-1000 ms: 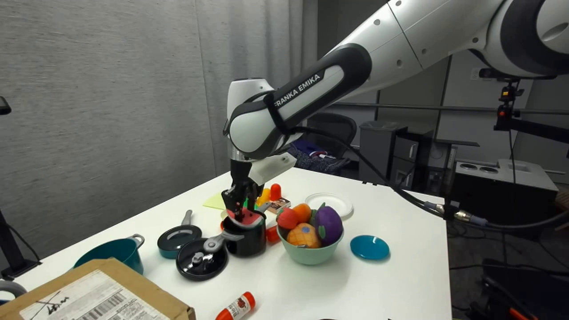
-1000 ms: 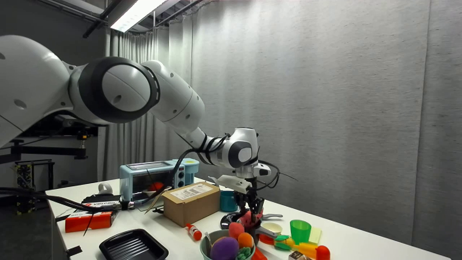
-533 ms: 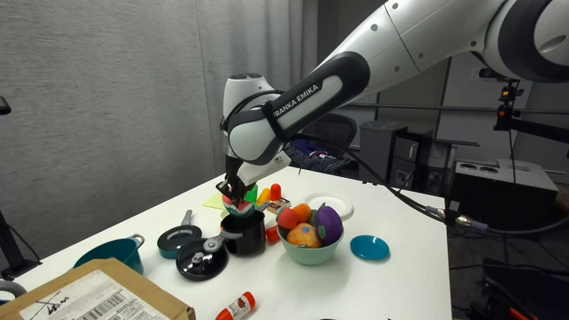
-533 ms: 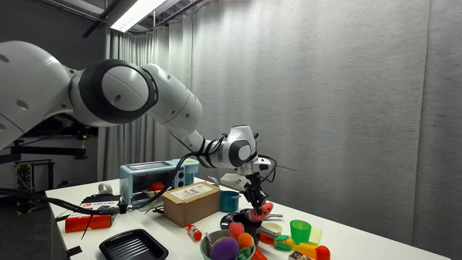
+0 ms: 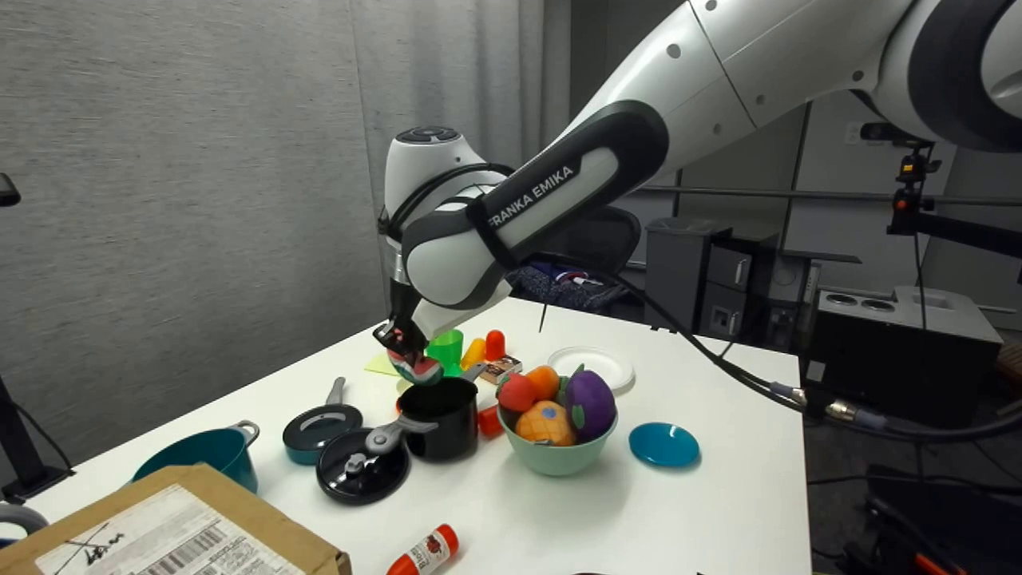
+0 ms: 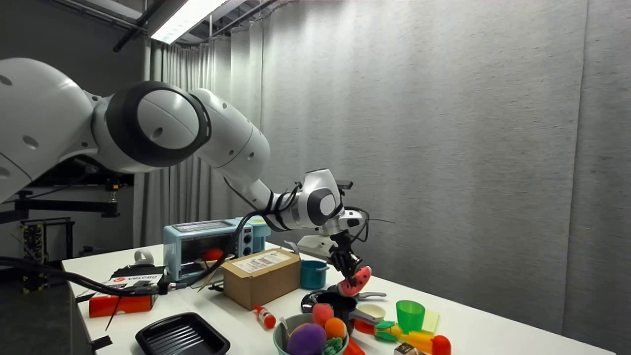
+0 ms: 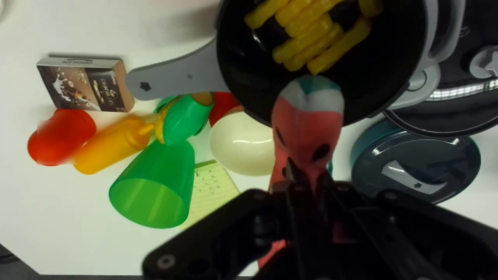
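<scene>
My gripper is shut on a plush watermelon slice, red with black seeds and a white-and-green rind. In both exterior views the slice hangs tilted in the air beside and above the rim of a black pot. The wrist view shows one end of the slice overlapping the pot's edge. Inside that pot lie several yellow fries. A cream bowl, a green cup and a black-topped pan are near it. The slice's near part is hidden behind the fingers.
A mint bowl heaped with plush fruit stands close to the pot, with a black lid on the other side. Also around are a teal pot, cardboard box, toaster oven, black tray and blue plate.
One second ago the slice was down in the pot's mouth with the gripper around it. The jaws have closed on it, and it has risen out and shifted sideways toward the curtain.
</scene>
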Controlling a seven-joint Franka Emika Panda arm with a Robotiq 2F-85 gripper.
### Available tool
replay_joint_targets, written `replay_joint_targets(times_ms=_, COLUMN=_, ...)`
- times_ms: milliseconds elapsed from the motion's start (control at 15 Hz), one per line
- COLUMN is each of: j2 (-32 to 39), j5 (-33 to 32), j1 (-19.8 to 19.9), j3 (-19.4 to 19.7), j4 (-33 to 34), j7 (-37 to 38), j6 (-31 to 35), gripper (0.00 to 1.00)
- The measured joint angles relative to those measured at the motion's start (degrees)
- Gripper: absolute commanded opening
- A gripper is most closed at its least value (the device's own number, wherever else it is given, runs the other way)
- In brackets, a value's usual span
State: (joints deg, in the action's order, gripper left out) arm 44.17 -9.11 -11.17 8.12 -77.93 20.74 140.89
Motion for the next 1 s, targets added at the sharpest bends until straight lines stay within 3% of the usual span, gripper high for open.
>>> replay_joint_targets(times_ms=400, j2=-2.12, j5=0.49, j1=0.58, j3=-1.50, j4=-2.90, j7=-1.74, j6=-3.74, gripper=0.02)
replay_joint_targets(times_ms=467, j2=-2.66, j5=0.63, j1=0.87, j3=-2.12, j4=-3.45, j7=-2.82, j6=-5.01, gripper=0.32)
replay_joint_targets(times_ms=600, j2=-3.12, j5=0.64, j1=1.21, j3=-3.33, j4=-3.62, j7=-5.00, j6=-7.44, gripper=0.40)
replay_joint_targets(times_ms=1000, j2=-3.15, j5=0.60, j1=1.19, j3=-4.91, j4=-3.44, j7=-6.21, j6=-11.03, gripper=0.87)
